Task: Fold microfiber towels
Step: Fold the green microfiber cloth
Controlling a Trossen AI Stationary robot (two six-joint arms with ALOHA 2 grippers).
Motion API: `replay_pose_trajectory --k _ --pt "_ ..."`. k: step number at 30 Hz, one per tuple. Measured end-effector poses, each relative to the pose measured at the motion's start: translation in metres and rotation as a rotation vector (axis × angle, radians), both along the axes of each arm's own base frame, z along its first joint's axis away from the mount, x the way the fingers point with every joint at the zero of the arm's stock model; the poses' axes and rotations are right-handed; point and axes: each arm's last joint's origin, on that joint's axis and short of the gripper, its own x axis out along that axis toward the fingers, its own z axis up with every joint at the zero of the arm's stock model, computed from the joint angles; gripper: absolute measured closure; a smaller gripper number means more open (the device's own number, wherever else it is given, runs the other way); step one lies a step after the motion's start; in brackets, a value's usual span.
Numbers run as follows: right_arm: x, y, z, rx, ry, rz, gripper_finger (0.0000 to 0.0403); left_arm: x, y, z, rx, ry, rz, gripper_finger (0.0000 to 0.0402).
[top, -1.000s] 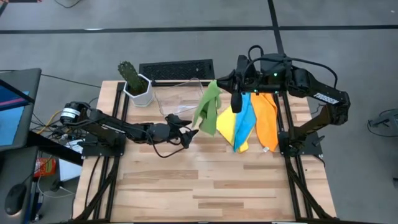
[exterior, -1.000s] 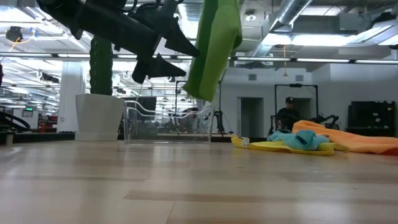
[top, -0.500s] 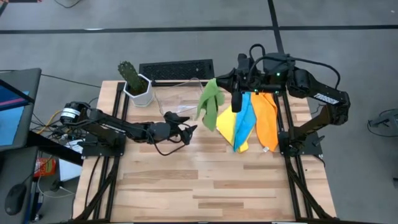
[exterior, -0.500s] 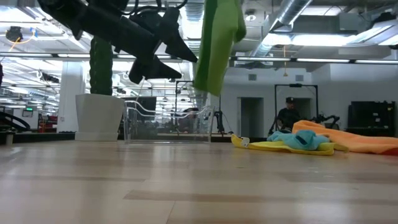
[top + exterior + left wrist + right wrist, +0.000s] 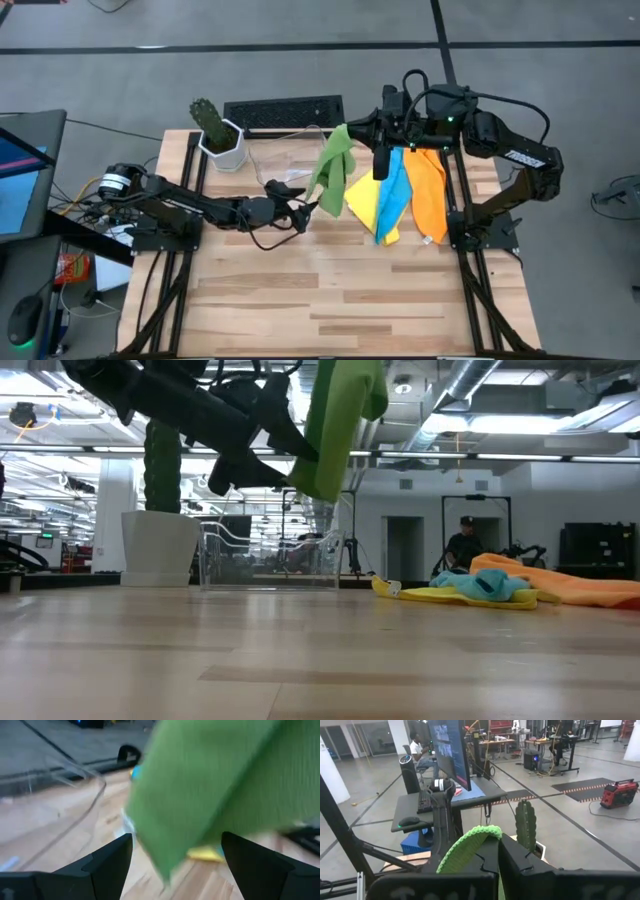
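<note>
Your right gripper (image 5: pixel 352 128) has its fingers clamped on the top edge of the green towel (image 5: pixel 333 172), which hangs above the desk (image 5: pixel 330 290). Your left gripper (image 5: pixel 310 208) reaches its lower edge, fingers spread wide, holding nothing. The yellow towel (image 5: pixel 364 204), blue towel (image 5: pixel 396 190) and orange towel (image 5: pixel 430 195) lie heaped beside it.

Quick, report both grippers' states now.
Left gripper: open, at the hanging green microfiber towel's lower edge, not gripping.
Right gripper: shut on that towel's top.
</note>
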Motion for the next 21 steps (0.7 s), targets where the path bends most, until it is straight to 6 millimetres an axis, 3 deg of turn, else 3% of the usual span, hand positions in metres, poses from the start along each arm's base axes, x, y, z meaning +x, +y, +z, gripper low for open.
replay_pose_trajectory --k 6,11,15,21 --pt "0.0 0.0 0.002 0.0 -0.021 0.001 0.0376 0.019 -0.001 -0.016 -0.011 0.049 0.023 0.0136" --pt "0.0 0.0 0.002 0.0 -0.02 0.002 0.0379 0.036 -0.002 -0.008 0.045 0.08 0.041 0.0167" --pt "0.0 0.0 0.002 0.0 -0.019 0.002 0.0374 0.038 -0.002 -0.003 0.099 0.179 0.038 0.0177" --pt "0.0 0.001 0.002 0.003 -0.019 0.022 0.0377 0.039 0.002 0.002 0.134 0.179 0.114 0.0179"
